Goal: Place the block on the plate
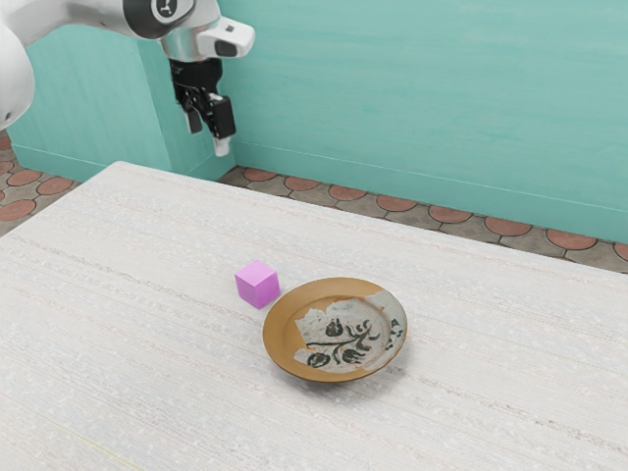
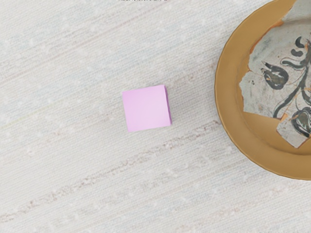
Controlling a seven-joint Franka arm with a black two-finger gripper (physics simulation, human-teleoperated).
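On bench (image 1: 128,294), we count one pink block (image 1: 257,285), one patterned plate (image 1: 284,340), near but not touching; our two fingers (image 1: 208,140) hang above, released.

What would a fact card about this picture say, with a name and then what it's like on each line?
block: pinky purple, on the table, beside the plate, not touching it
plate: mustard-brown edge, grey patches with dark flowers painted on them
table: whitish, with streaks
gripper: up in the air, jaws apart, holding nothing
wall: blue-green
job: block on plate, not done yet
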